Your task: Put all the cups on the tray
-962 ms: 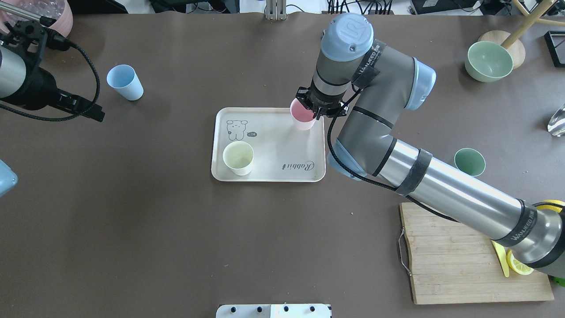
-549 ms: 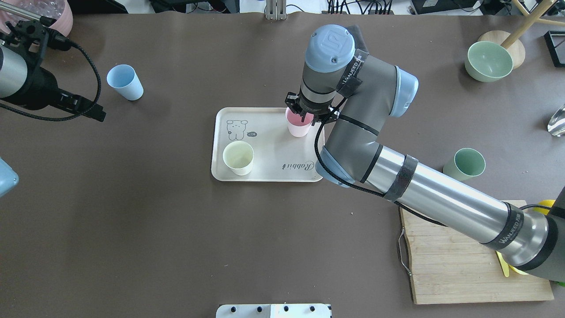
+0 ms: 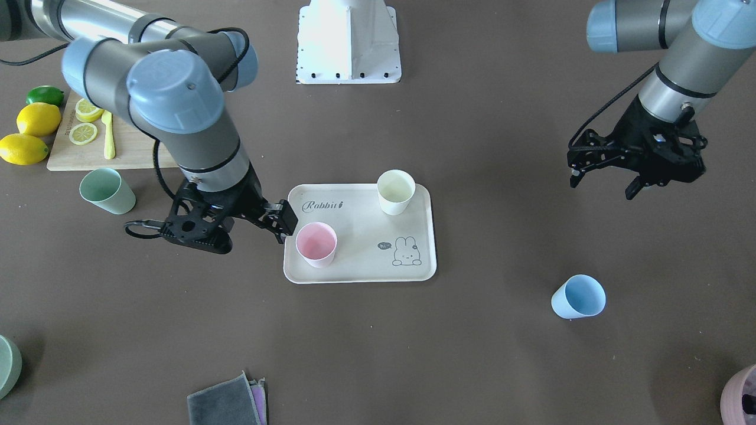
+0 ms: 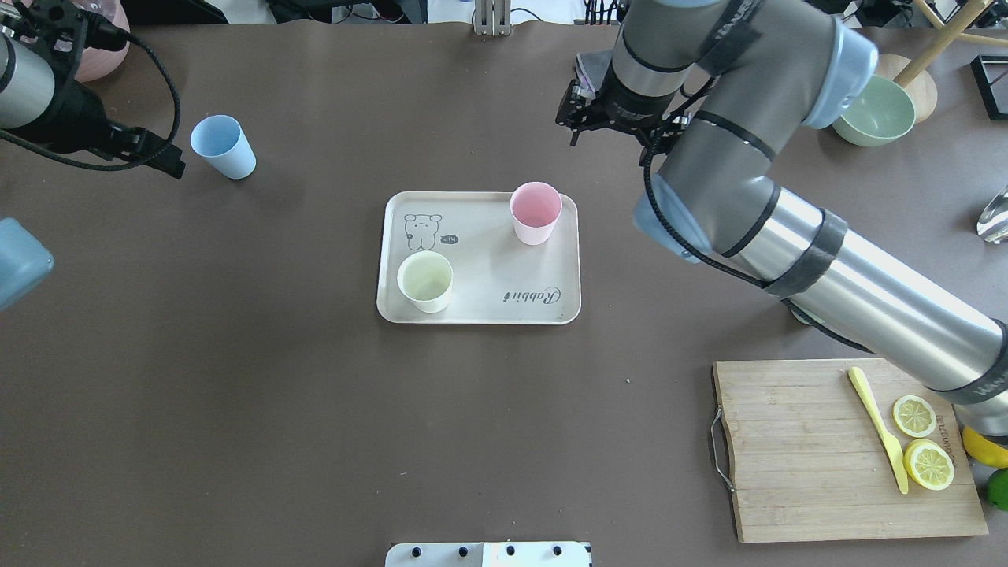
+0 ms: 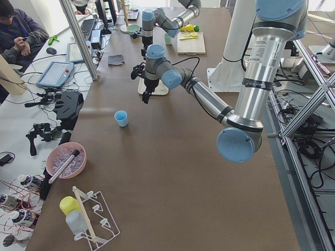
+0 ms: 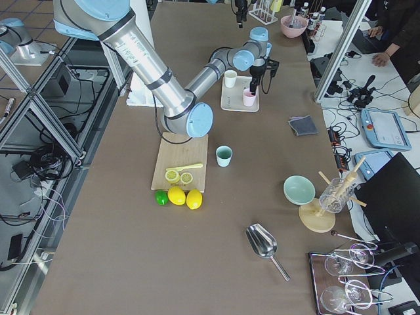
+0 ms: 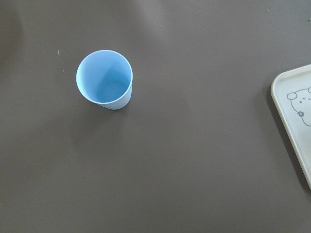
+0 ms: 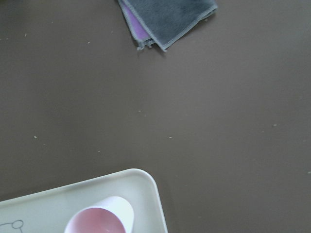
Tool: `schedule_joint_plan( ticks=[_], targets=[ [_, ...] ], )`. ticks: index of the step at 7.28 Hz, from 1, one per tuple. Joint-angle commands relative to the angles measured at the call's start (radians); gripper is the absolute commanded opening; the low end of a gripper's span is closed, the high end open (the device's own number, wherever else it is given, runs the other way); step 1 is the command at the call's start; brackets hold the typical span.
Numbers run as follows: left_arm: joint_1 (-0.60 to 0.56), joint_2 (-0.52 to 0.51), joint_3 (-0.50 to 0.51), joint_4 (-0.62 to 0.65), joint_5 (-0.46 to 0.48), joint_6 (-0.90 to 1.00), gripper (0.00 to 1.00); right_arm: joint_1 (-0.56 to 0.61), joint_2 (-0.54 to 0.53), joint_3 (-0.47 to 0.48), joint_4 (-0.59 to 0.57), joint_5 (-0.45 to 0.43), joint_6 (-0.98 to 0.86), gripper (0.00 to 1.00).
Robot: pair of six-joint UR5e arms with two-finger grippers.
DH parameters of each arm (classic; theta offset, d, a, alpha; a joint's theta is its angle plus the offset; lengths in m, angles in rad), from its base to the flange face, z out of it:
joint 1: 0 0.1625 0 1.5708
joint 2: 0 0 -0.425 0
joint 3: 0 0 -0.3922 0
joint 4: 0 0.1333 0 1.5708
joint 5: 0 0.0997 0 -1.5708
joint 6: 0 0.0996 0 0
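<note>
The beige tray [image 4: 488, 268] lies mid-table and holds the cream-white cup [image 4: 425, 281] and the pink cup [image 4: 535, 213], both upright. My right gripper [image 4: 600, 124] is open and empty, raised above the table beyond the tray's far right corner, clear of the pink cup [image 3: 316, 244]. The light blue cup [image 4: 224, 146] stands upright on the table at the far left and shows in the left wrist view [image 7: 104, 79]. My left gripper [image 3: 602, 184] is open and empty, just left of that cup. The sage green cup [image 3: 107, 190] stands by the cutting board, mostly hidden by my right arm in the overhead view.
A wooden cutting board [image 4: 795, 457] with lemon slices and a yellow knife lies at the near right. A green bowl [image 4: 874, 110] is at the far right. A folded grey cloth [image 3: 227, 401] lies beyond the tray. A dusty-pink container [image 3: 741, 395] stands at the far left corner.
My right gripper has let go of the pink cup on the tray, risen and drawn back to the far right. My left gripper has shifted slightly toward the far side.
</note>
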Motion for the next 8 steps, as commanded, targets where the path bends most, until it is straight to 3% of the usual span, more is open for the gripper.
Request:
schedule_joint_plan(
  ticks=[1,3,4,5,8],
  targets=[
    [-0.041,-0.143,0.226,-0.011,-0.001,0.017,0.98,0.16,-0.219,0.221,-0.058,0.103,-0.263,1.0],
    [-0.041,-0.191,0.485,-0.249,-0.001,0.008,0.98,0.285,-0.408,0.356,-0.058,0.168,-0.47,1.0],
    [-0.041,-0.235,0.59,-0.296,-0.001,0.008,0.98,0.326,-0.495,0.407,-0.057,0.188,-0.568,1.0],
    [-0.039,-0.243,0.627,-0.304,0.002,0.011,0.98,0.359,-0.552,0.435,-0.055,0.206,-0.634,1.0],
    [-0.007,-0.238,0.674,-0.379,0.004,0.014,0.98,0.367,-0.564,0.435,-0.054,0.208,-0.655,1.0]
  ],
)
